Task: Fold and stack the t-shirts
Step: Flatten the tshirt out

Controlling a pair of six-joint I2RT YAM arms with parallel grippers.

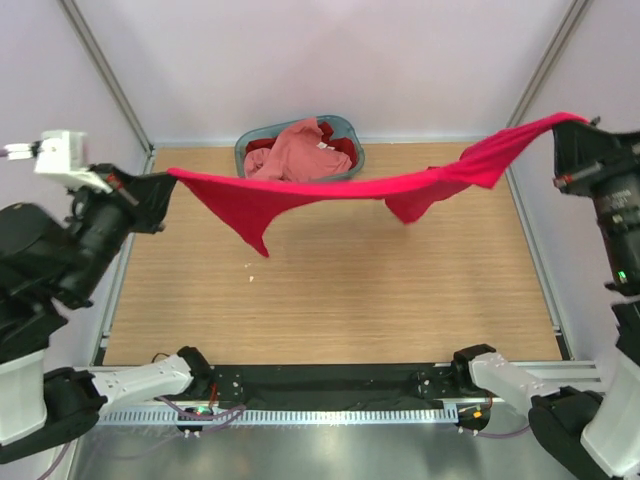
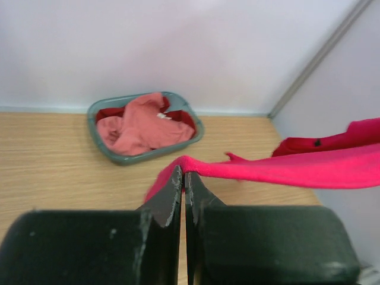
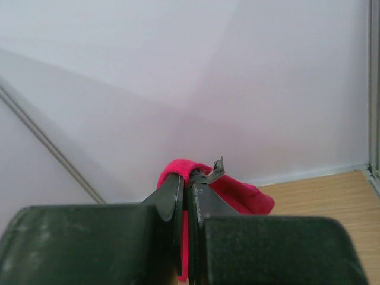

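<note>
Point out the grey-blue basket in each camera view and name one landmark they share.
Top view: basket at top centre, at the far edge of the table.
Left wrist: left of centre, upper half.
Right wrist: not in it.
Shared landmark: the crimson shirt, seen in all three.
</note>
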